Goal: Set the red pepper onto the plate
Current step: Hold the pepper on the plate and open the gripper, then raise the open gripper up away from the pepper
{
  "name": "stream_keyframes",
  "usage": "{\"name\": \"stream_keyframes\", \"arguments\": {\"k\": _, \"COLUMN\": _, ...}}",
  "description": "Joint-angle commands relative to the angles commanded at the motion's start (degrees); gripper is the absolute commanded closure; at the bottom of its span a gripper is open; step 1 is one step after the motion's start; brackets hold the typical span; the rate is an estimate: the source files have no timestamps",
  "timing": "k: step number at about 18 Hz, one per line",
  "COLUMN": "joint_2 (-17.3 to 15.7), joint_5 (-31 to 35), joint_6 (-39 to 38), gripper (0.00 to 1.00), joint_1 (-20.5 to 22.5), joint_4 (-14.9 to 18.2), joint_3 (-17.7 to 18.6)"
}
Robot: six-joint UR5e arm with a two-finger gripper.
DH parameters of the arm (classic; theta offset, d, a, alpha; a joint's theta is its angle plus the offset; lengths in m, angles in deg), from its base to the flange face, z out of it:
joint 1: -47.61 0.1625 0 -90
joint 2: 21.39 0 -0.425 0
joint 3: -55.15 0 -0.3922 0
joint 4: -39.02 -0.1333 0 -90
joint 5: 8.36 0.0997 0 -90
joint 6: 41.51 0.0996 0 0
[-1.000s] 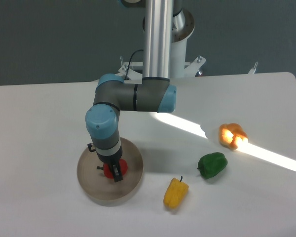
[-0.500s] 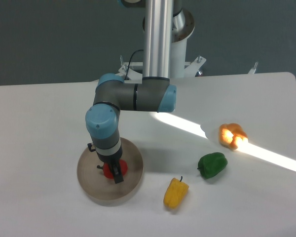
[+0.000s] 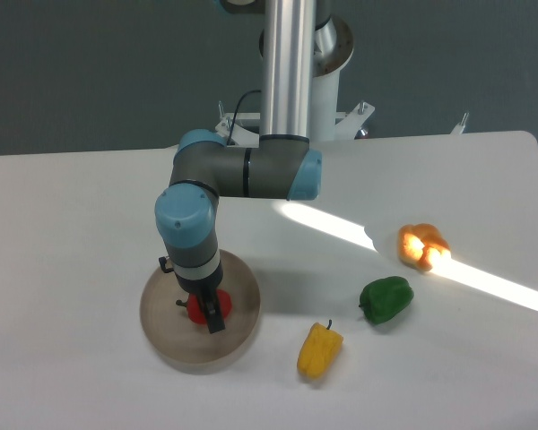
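The red pepper (image 3: 197, 309), small and glossy, sits near the middle of the round beige-grey plate (image 3: 242, 313), partly hidden by the gripper (image 3: 206, 313) directly over it. The fingers stand apart and do not clamp it. A yellow pepper (image 3: 319, 350) lies just right of the plate.

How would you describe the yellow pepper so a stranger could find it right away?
Start at the round beige plate under the gripper. Just to its right on the white table lies the yellow pepper, nearest the front edge, the only yellow one beside green and orange.
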Motion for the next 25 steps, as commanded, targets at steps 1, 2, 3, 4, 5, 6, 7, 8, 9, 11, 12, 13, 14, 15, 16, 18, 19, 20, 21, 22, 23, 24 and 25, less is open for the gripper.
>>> {"name": "stream_keyframes", "arguments": {"k": 1, "joint_2": -0.4, "joint_5": 0.0, "joint_6": 0.0, "gripper": 0.00, "joint_1": 0.1, "joint_4": 0.1, "joint_3": 0.1}}
{"name": "stream_keyframes", "arguments": {"k": 2, "joint_2": -0.8, "joint_5": 0.0, "joint_6": 0.1, "gripper": 0.00, "joint_1": 0.3, "joint_4": 0.2, "joint_3": 0.1}}
{"name": "stream_keyframes", "arguments": {"k": 3, "joint_2": -1.0, "joint_5": 0.0, "joint_6": 0.1, "gripper": 0.00, "joint_1": 0.4, "joint_4": 0.3, "joint_3": 0.1}}
{"name": "stream_keyframes", "arguments": {"k": 4, "joint_2": -1.3, "joint_5": 0.0, "joint_6": 0.1, "gripper": 0.00, "joint_1": 0.7, "joint_4": 0.4, "joint_3": 0.1}}
{"name": "stream_keyframes", "arguments": {"k": 5, "joint_2": -1.6, "joint_5": 0.0, "joint_6": 0.2, "gripper": 0.00, "joint_1": 0.8, "joint_4": 0.4, "joint_3": 0.1}}
{"name": "stream_keyframes", "arguments": {"k": 6, "joint_2": -1.7, "joint_5": -0.1, "joint_6": 0.3, "gripper": 0.00, "joint_1": 1.1, "joint_4": 0.5, "joint_3": 0.2}}
{"name": "stream_keyframes", "arguments": {"k": 7, "joint_2": -2.0, "joint_5": 0.0, "joint_6": 0.6, "gripper": 0.00, "joint_1": 1.3, "joint_4": 0.5, "joint_3": 0.1}}
{"name": "stream_keyframes", "arguments": {"k": 8, "joint_2": -2.2, "joint_5": -0.1, "joint_6": 0.7, "gripper": 0.00, "joint_1": 1.5, "joint_4": 0.7, "joint_3": 0.1}}
{"name": "stream_keyframes", "arguments": {"k": 9, "joint_2": -2.5, "joint_5": -0.1, "joint_6": 0.9, "gripper": 0.00, "joint_1": 1.7, "joint_4": 0.7, "joint_3": 0.1}}
{"name": "stream_keyframes", "arguments": {"k": 11, "joint_2": -3.1, "joint_5": 0.0, "joint_6": 2.3, "gripper": 0.00, "joint_1": 2.5, "joint_4": 1.2, "joint_3": 0.1}}
{"name": "stream_keyframes", "arguments": {"k": 12, "joint_2": -3.5, "joint_5": 0.0, "joint_6": 2.8, "gripper": 0.00, "joint_1": 3.0, "joint_4": 2.3, "joint_3": 0.0}}
{"name": "stream_keyframes", "arguments": {"k": 13, "joint_2": -4.0, "joint_5": 0.0, "joint_6": 3.3, "gripper": 0.00, "joint_1": 3.6, "joint_4": 2.9, "joint_3": 0.0}}
{"name": "stream_keyframes", "arguments": {"k": 14, "joint_2": -4.5, "joint_5": -0.1, "joint_6": 4.2, "gripper": 0.00, "joint_1": 4.3, "joint_4": 3.1, "joint_3": 0.1}}
{"name": "stream_keyframes", "arguments": {"k": 15, "joint_2": -4.8, "joint_5": 0.0, "joint_6": 5.5, "gripper": 0.00, "joint_1": 4.7, "joint_4": 3.6, "joint_3": 0.1}}
{"name": "stream_keyframes", "arguments": {"k": 16, "joint_2": -5.4, "joint_5": 0.0, "joint_6": 7.5, "gripper": 0.00, "joint_1": 6.1, "joint_4": 4.5, "joint_3": 0.1}}
{"name": "stream_keyframes", "arguments": {"k": 18, "joint_2": -6.2, "joint_5": 0.0, "joint_6": 9.1, "gripper": 0.00, "joint_1": 7.5, "joint_4": 5.1, "joint_3": 0.2}}
{"name": "stream_keyframes", "arguments": {"k": 19, "joint_2": -7.0, "joint_5": 0.0, "joint_6": 10.9, "gripper": 0.00, "joint_1": 9.0, "joint_4": 5.1, "joint_3": 0.7}}
{"name": "stream_keyframes", "arguments": {"k": 20, "joint_2": -7.5, "joint_5": 0.0, "joint_6": 12.4, "gripper": 0.00, "joint_1": 10.1, "joint_4": 5.1, "joint_3": 0.9}}
{"name": "stream_keyframes", "arguments": {"k": 21, "joint_2": -7.6, "joint_5": 0.0, "joint_6": 13.6, "gripper": 0.00, "joint_1": 11.0, "joint_4": 5.3, "joint_3": 0.9}}
{"name": "stream_keyframes", "arguments": {"k": 22, "joint_2": -8.5, "joint_5": 0.0, "joint_6": 15.6, "gripper": 0.00, "joint_1": 12.1, "joint_4": 5.8, "joint_3": 1.0}}
{"name": "stream_keyframes", "arguments": {"k": 23, "joint_2": -8.8, "joint_5": 0.0, "joint_6": 17.2, "gripper": 0.00, "joint_1": 13.0, "joint_4": 6.1, "joint_3": 1.0}}
{"name": "stream_keyframes", "arguments": {"k": 24, "joint_2": -9.1, "joint_5": -0.1, "joint_6": 19.1, "gripper": 0.00, "joint_1": 14.6, "joint_4": 6.6, "joint_3": 1.1}}
{"name": "stream_keyframes", "arguments": {"k": 25, "joint_2": -9.6, "joint_5": -0.1, "joint_6": 19.6, "gripper": 0.00, "joint_1": 15.2, "joint_4": 6.9, "joint_3": 1.0}}
